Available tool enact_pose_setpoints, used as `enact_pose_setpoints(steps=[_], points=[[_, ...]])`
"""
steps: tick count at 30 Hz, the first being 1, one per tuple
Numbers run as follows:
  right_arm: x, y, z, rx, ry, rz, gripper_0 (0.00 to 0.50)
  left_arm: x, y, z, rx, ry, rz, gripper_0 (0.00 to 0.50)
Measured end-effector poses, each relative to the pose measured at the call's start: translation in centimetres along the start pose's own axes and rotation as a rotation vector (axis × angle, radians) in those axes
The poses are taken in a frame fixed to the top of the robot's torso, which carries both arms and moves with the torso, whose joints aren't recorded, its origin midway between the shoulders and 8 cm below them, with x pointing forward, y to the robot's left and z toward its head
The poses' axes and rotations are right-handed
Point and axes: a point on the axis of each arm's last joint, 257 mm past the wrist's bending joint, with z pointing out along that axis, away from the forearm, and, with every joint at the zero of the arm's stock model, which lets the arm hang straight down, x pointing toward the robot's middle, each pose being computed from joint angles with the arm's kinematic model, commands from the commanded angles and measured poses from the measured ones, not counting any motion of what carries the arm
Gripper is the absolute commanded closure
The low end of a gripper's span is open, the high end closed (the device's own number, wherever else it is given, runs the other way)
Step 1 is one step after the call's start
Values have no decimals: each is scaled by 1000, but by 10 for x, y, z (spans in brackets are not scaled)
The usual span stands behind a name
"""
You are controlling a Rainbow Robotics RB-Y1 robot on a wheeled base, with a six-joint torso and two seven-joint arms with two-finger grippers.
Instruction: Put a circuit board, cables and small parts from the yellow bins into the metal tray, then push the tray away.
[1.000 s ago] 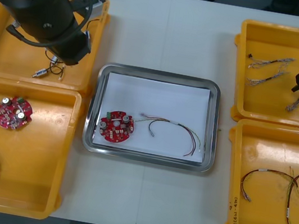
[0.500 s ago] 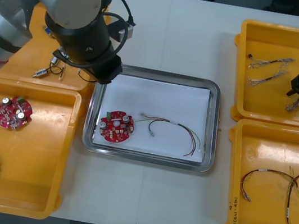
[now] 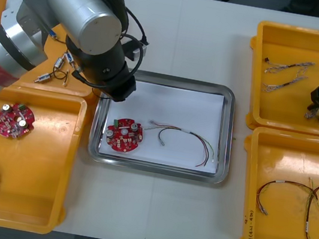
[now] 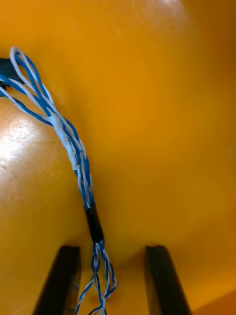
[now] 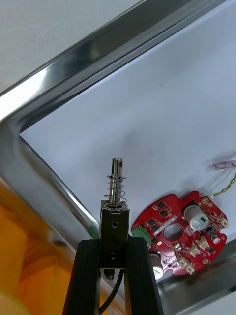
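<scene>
The left hand (image 5: 114, 246) is gripping a small metal part (image 5: 114, 197) over the ten o'clock corner of the metal tray (image 3: 226, 136). The right hand (image 4: 112, 251) is hovering open astride a blue-and-white cable (image 4: 73, 147) in the two o'clock yellow bin (image 3: 305, 45).

no legible txt, no readable labels

Front view looked steeply down on the bench (image 3: 178, 37) from above. Left wrist view sat close over a corner of the metal tray (image 5: 49, 83), shared with front view. Right wrist view closely faced 1 yellow bin (image 4: 162, 123).
</scene>
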Motion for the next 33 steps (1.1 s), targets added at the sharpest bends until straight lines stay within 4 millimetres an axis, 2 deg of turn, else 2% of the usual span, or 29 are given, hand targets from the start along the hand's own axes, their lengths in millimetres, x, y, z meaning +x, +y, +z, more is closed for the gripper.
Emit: enact_pose_setpoints(steps=[6, 14, 26, 28, 30, 31, 32, 33], points=[[0, -1, 0, -3, 1, 4, 500, -2, 3, 15, -12, 2, 0, 500], [-3, 0, -4, -6, -4, -1, 500, -5, 3, 26, -24, -12, 11, 499], [-7, 13, -49, 13, -6, -66, 500, -7, -1, 31, -15, -13, 5, 494], [-8, 16, -58, 12, -9, -76, 500, -7, -1, 31, -15, -13, 5, 440], [-9, 20, -67, 10, -15, -87, 500, -7, -1, 31, -16, -13, 5, 136], [-10, 22, -72, 7, -20, -94, 500, -7, -1, 31, -16, -13, 5, 26], [-11, 24, -77, 6, -25, -100, 500, -7, -1, 31, -16, -13, 5, 0], [-11, 26, -83, 5, -28, -107, 500, -7, -1, 31, -16, -13, 4, 0]])
